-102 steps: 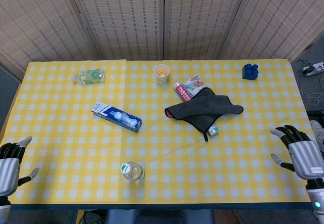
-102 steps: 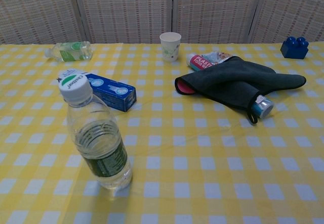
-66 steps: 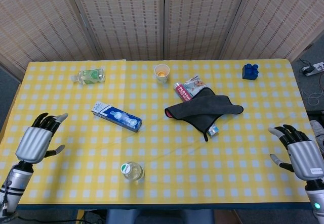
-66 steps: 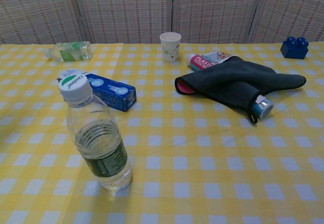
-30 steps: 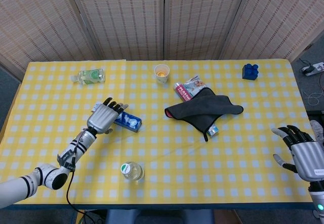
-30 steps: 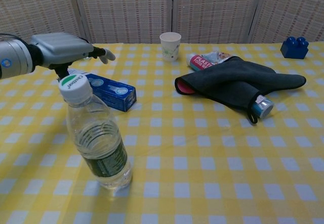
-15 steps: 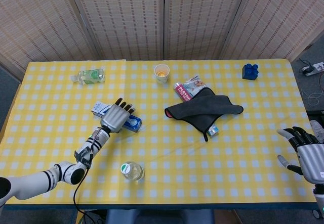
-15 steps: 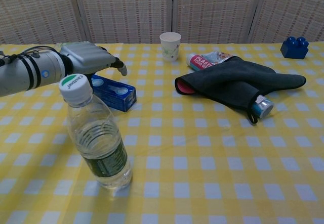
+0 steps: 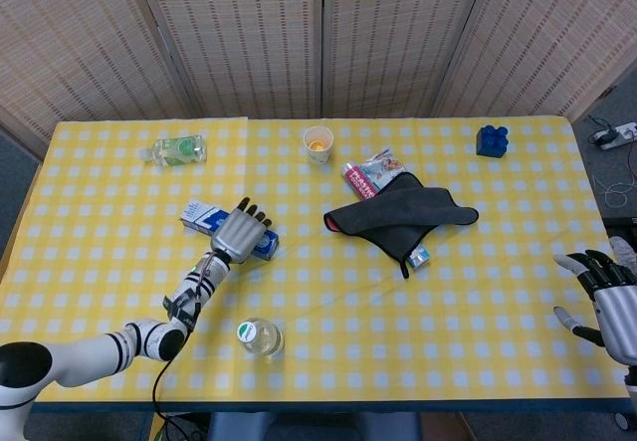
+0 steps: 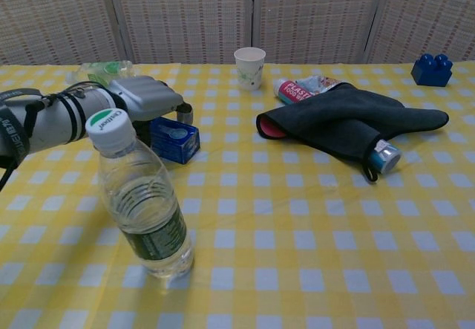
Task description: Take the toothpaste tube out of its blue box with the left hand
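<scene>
The blue toothpaste box (image 9: 202, 216) lies flat on the yellow checked tablecloth, left of centre, with its white end flap pointing left. No tube shows outside it. My left hand (image 9: 241, 230) lies over the right half of the box with its fingers spread and pointing away from me. In the chest view the left hand (image 10: 148, 95) covers the left part of the box (image 10: 176, 137), and the thumb hangs down just behind the box's right end. I cannot tell if the hand touches the box. My right hand (image 9: 612, 297) hovers with fingers apart at the table's right edge, holding nothing.
An upright water bottle (image 10: 141, 195) stands near the front edge, just in front of my left forearm. A second bottle (image 9: 177, 149) lies at the back left. A paper cup (image 9: 318, 143), a red roll of plastic food wrap, a dark cloth (image 9: 398, 214) and a blue block (image 9: 491, 140) lie further right.
My left hand has come in from the table's left edge and moved rightward over the box, now covering its right half. My right hand has drifted slightly toward the lower right.
</scene>
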